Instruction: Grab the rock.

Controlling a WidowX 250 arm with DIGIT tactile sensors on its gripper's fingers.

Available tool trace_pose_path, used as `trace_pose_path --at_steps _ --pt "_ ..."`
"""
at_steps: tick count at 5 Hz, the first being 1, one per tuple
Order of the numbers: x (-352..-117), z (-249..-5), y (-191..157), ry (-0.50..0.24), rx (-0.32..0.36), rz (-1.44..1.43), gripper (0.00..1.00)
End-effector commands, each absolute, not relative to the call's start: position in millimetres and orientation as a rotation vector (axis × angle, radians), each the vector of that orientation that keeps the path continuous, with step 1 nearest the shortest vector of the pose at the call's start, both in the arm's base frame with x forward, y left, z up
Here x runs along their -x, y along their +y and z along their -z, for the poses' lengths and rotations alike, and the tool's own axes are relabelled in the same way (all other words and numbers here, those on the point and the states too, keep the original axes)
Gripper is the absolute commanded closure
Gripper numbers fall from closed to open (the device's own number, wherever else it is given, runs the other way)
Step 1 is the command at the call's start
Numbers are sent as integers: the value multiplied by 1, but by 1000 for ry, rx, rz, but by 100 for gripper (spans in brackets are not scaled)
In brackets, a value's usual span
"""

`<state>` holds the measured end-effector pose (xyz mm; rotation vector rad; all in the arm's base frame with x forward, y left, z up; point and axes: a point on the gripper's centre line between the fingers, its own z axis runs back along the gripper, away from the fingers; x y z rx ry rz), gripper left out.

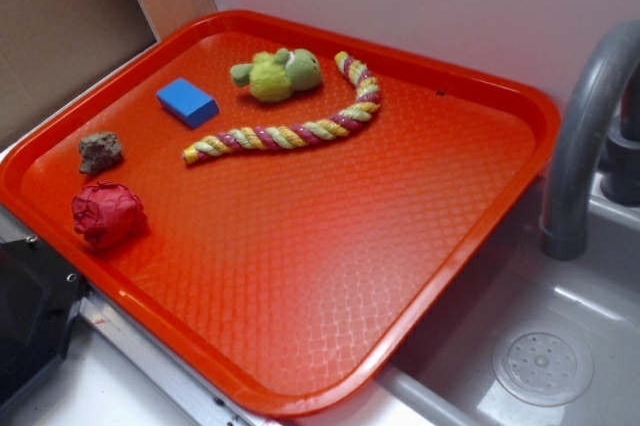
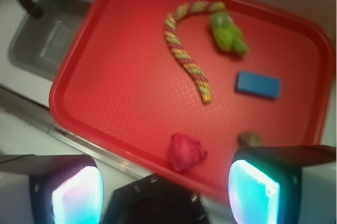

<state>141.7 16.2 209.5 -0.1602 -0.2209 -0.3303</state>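
The rock (image 1: 100,151) is a small rough grey-brown stone lying on the red tray (image 1: 330,236) near its left edge, between the blue block (image 1: 187,102) and the red paper ball (image 1: 108,214). In the wrist view the rock (image 2: 250,139) peeks out just above my right fingertip (image 2: 253,192). My gripper (image 2: 165,195) hangs high above the tray's near edge, open, with nothing between its pads. The gripper does not show in the exterior view.
A green plush toy (image 1: 278,74) and a striped rope (image 1: 290,128) lie at the tray's far side. A grey sink (image 1: 545,346) with a curved faucet (image 1: 585,136) sits to the right. A dark object (image 1: 30,311) lies by the tray's left front corner.
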Motion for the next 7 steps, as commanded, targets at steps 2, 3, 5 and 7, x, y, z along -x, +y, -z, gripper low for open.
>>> trace_pose_path --at_steps 2,3,5,7 --pt "-168 -149 74 -178 25 415 0" --pt "-173 -130 89 -140 -25 403 0" --pt "-180 -93 102 -63 -29 413 0" --pt "-169 -63 99 21 -85 466 0"
